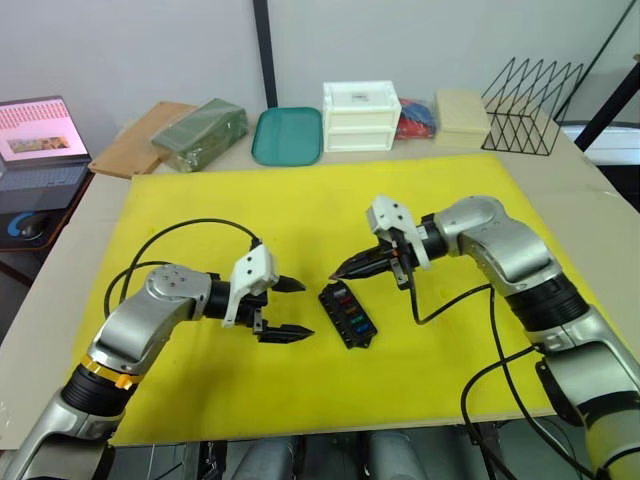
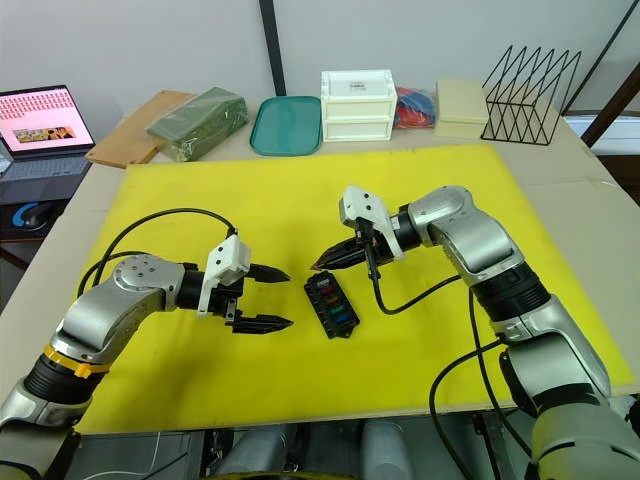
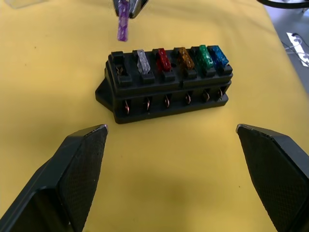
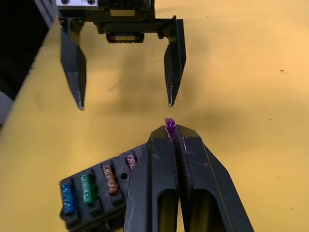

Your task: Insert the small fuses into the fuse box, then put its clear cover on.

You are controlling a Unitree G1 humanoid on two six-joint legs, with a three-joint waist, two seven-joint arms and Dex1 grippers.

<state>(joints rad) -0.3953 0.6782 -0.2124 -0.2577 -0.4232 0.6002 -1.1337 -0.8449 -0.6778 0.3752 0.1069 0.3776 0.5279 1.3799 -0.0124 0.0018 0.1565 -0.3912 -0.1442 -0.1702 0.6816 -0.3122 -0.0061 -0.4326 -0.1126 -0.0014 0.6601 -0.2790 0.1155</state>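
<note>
Pinching a purple fuse [image 4: 169, 125], right tool [image 1: 340, 271] (closed) hovers beside fuse box [image 1: 347, 315].

You had a pale worktop [image 1: 600, 215] with a big yellow mat [image 1: 300, 200] on it. Behind it stood a plain grey wall [image 1: 130, 50] with a dark post [image 1: 263, 50]. A lit laptop [image 1: 40, 140] sat on a low side desk on your left.
</note>
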